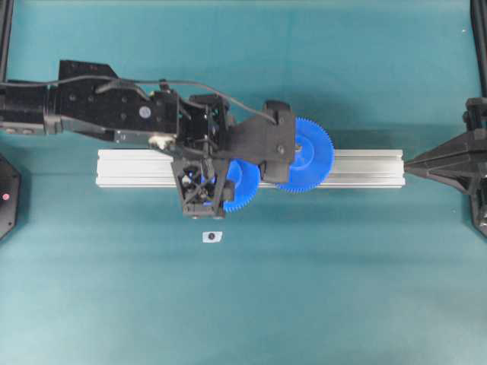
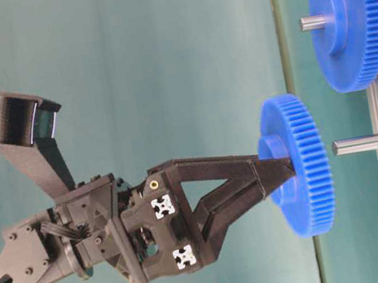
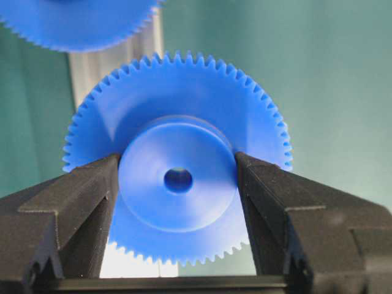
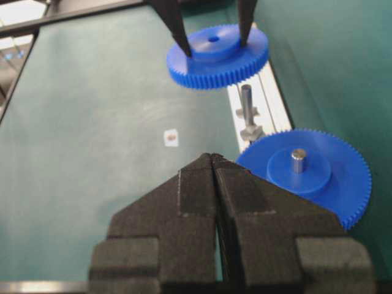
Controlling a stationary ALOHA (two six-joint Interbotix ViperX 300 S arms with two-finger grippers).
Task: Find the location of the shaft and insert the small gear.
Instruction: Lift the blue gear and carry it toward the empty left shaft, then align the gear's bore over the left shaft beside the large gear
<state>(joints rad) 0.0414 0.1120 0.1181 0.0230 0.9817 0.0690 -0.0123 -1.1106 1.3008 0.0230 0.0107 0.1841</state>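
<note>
The small gear [image 3: 177, 202], a bright blue toothed disc, hangs in my left gripper [image 3: 177, 160], whose fingers [image 3: 92, 184] are shut on its raised hub on both sides. In the table-level view the small gear [image 2: 298, 167] sits just short of the tip of the shaft [image 2: 367, 143], a silvery pin standing up from the rail, with a narrow gap between them. From the right wrist the shaft [image 4: 246, 101] shows bare below the held small gear [image 4: 217, 58]. My right gripper [image 4: 211, 158] is shut and empty, off to the right of the rail [image 1: 411, 161].
A larger blue gear [image 1: 308, 156] with a grey pin tip [image 4: 298, 160] sits on the aluminium rail [image 1: 137, 167] right beside the shaft. A small white tag [image 1: 212, 236] with a dark dot lies on the green mat in front of the rail.
</note>
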